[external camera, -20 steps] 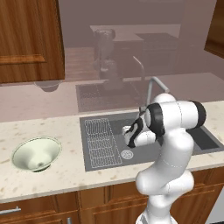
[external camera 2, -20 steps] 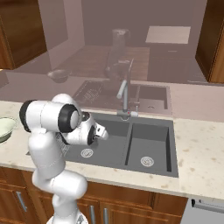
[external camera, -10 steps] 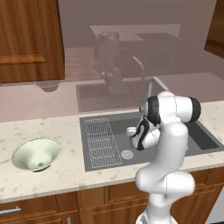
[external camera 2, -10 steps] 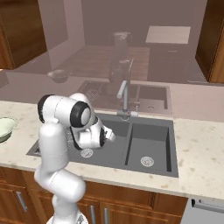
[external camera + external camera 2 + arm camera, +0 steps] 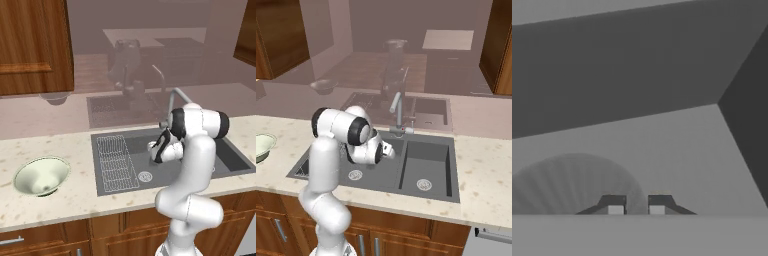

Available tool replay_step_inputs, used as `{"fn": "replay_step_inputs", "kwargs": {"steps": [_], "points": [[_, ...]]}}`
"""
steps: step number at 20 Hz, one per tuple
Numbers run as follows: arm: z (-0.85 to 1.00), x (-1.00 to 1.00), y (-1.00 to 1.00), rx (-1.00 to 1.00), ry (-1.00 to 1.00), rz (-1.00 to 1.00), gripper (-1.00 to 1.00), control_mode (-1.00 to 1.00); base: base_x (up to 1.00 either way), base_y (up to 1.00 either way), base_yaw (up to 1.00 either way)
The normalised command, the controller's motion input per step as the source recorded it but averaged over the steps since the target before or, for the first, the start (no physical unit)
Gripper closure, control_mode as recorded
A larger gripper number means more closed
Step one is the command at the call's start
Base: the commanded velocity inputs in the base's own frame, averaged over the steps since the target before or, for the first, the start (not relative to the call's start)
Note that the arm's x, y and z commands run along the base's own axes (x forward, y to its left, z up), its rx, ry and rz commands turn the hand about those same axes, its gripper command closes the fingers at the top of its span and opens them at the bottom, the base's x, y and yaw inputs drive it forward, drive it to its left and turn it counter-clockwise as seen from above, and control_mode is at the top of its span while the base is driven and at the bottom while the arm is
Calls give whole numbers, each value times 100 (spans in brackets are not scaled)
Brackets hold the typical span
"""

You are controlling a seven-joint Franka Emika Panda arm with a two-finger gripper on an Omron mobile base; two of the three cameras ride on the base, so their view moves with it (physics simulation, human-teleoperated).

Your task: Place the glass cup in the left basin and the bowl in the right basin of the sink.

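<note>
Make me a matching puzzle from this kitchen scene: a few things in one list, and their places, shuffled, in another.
Things:
1. pale cream-green round bowl
2. ribbed wire-grid rack
3. slim curved metal faucet
4. round silver drain with no rack beside it

Places:
a. upright behind both basins
b. on the speckled counter, left of the basins
c. in the narrower dark grey right basin
d. in the wider dark grey left basin

Pairs: 1-b; 2-d; 3-a; 4-c

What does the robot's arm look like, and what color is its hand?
The arm is smooth, shiny white, made of thick rounded tubes with dark bands at the joints. The hand ends in two small dark fingers with pale square pads. No cables show.
</note>
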Motion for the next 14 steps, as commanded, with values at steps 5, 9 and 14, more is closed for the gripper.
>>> {"fn": "replay_step_inputs", "kwargs": {"steps": [5,9,14], "points": [[-14,27,20,0,0,0,100,-100,0,0,0],[0,4,53,0,0,0,-100,-100,0,0,0],[-5,-27,54,0,-3,0,-100,-100,0,0,0]]}}
